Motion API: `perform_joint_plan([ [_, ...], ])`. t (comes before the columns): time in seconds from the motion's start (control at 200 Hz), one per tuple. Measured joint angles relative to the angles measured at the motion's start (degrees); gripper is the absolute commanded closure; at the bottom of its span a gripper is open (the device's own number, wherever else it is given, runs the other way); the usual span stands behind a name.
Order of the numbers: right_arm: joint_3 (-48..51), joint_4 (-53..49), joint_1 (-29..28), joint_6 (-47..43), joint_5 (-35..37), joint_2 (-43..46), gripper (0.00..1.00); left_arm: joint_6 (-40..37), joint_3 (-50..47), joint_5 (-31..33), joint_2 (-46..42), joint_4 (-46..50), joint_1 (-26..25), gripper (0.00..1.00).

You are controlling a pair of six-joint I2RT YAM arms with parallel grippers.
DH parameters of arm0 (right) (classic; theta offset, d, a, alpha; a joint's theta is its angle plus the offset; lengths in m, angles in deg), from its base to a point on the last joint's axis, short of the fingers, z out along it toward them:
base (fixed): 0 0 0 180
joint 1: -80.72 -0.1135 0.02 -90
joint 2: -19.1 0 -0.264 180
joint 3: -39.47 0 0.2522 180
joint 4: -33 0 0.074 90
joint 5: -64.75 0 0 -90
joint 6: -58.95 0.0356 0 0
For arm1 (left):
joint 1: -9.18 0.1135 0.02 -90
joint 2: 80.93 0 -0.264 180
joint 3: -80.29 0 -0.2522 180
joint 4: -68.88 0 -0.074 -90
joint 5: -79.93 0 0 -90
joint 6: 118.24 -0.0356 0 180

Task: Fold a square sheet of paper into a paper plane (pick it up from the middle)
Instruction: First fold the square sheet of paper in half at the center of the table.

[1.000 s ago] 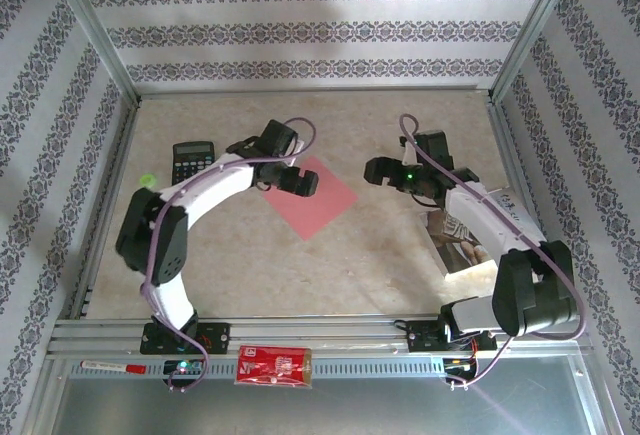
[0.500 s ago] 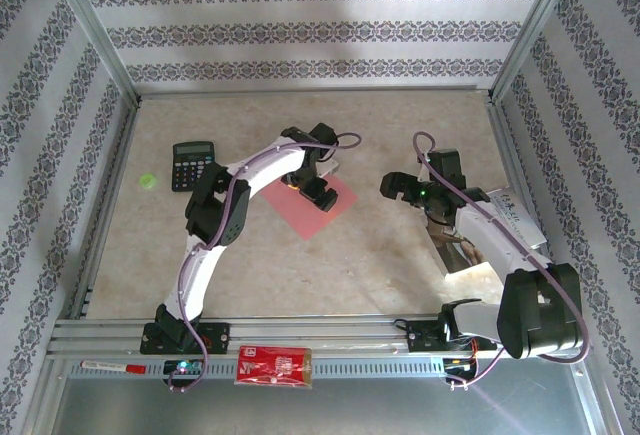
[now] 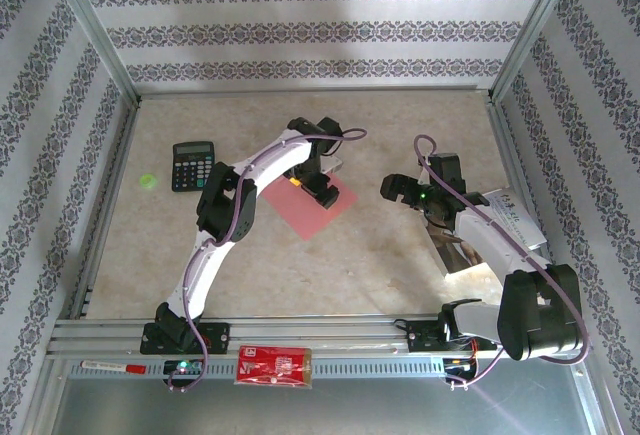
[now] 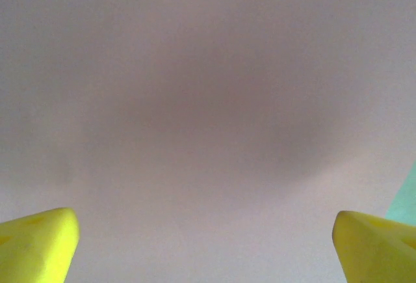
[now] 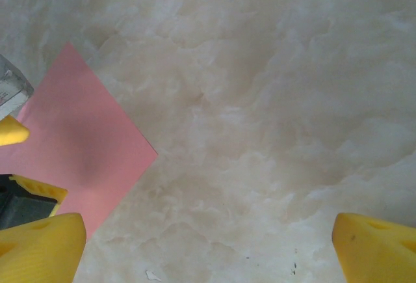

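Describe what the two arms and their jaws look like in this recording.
The left arm and right arm match: white rounded link shells joined by bulky black joint housings, on black bases. A purple cable loops along each arm. The jaws are black, tipped with yellow wedge-shaped pads. A small green light glows near the right wrist.

- I see the sheet of paper (image 3: 320, 215) lying flat on the table (image 3: 380, 285), just left of centre.
- My left gripper (image 3: 312, 179) is over the sheet's far part.
- My right gripper (image 3: 400, 190) is over bare table, right of the sheet.
- The calculator (image 3: 192, 165) lies left of the sheet, well apart.
- A leaflet (image 3: 450, 253) lies under my right arm.
- A packet (image 3: 273, 366) rests on the near rail between the arm bases, with a pen (image 3: 115, 366) to its left.
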State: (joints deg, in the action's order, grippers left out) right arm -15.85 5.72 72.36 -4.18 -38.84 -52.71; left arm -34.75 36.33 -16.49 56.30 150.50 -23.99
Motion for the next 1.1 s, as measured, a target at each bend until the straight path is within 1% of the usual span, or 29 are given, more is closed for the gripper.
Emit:
perform_joint_plan([
  [0.19,0.7,0.28,0.0,0.24,-0.44,0.0,0.03,-0.63,1.25,-0.02,0.5,1.14,0.66,0.0],
  [0.405,0.81,0.5,0.0,0.42,-0.79,0.0,0.03,-0.92,1.95,0.28,3.67,1.64,0.66,0.0],
  [0.729,1.05,0.7,0.0,0.61,-0.83,0.0,0.03,-1.03,2.73,0.68,4.31,2.05,0.66,0.0],
  [1.104,1.31,2.08,0.0,1.55,-1.44,-1.7,0.03,-1.01,2.73,0.92,4.31,2.05,0.66,0.06],
])
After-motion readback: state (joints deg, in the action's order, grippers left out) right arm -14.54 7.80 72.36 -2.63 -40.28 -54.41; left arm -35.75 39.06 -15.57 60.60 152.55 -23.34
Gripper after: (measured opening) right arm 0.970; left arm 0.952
